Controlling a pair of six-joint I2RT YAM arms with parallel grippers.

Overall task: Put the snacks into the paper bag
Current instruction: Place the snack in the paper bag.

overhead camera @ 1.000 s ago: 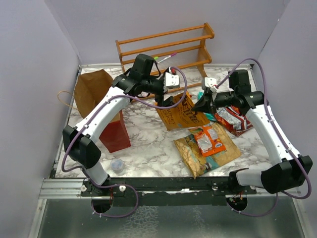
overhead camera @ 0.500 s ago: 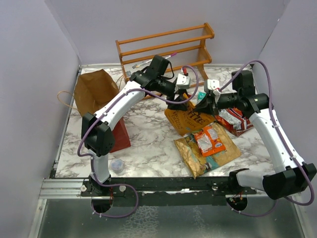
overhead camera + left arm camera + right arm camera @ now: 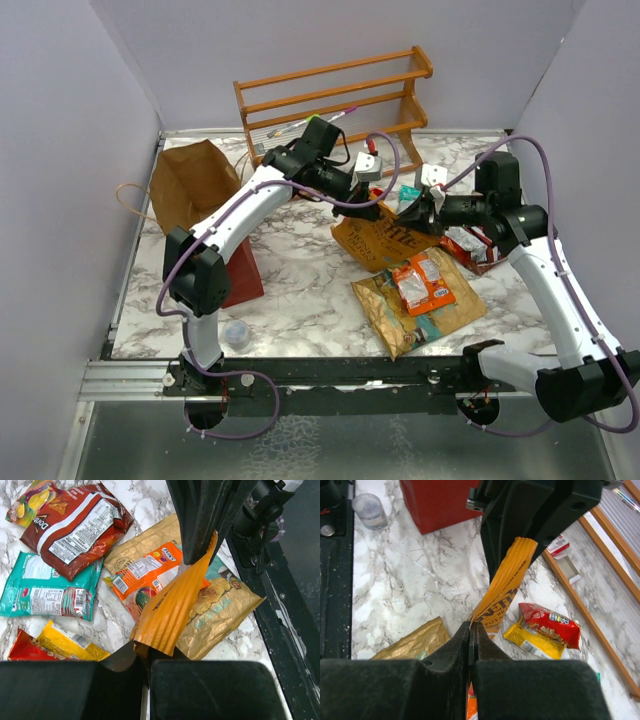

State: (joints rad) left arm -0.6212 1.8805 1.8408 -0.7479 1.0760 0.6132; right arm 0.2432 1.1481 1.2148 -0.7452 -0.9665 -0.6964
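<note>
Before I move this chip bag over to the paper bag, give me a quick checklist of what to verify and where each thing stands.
1. Left gripper grip: ok, shut on one end of the gold-orange chip bag.
2. Right gripper grip: opening, letting go of the other end.
3. Chip bag lifted off the table: cannot tell; its lower part hangs close over the other packets.
4. Paper bag mouth open: cannot tell from the top view.
5. Other packets bagged: not ok, several lie on the table.
</note>
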